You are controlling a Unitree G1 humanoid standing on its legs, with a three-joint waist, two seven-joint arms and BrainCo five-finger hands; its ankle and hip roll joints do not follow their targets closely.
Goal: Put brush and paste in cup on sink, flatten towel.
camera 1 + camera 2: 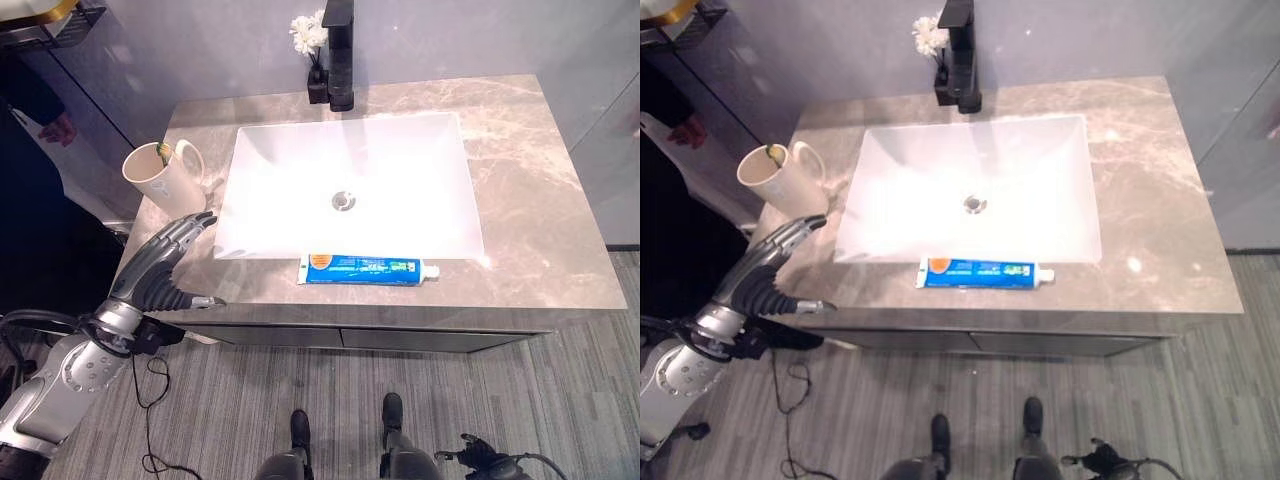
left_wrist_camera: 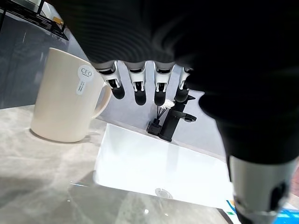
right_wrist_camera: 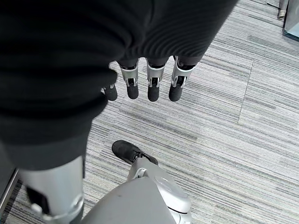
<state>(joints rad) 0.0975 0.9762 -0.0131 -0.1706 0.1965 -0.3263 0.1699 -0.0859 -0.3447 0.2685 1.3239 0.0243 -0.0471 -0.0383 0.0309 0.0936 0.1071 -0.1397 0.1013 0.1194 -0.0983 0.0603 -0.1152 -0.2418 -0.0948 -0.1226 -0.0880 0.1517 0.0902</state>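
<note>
Paste [image 1: 368, 269] lying apart from left hand [image 1: 160, 268]

The brush [image 1: 163, 151] sits mostly hidden inside the cup [image 1: 160, 178], just its tip showing. At the frame edge, a person's hand [image 1: 57, 127] is cut off.

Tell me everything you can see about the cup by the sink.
The cup is a cream mug with a loop handle turned toward the basin and a small round label on its side. It stands upright on the marble-look counter, left of the basin and apart from it. A green-tipped brush end pokes out at the rim. The left hand is just in front, open, not touching it.
</note>
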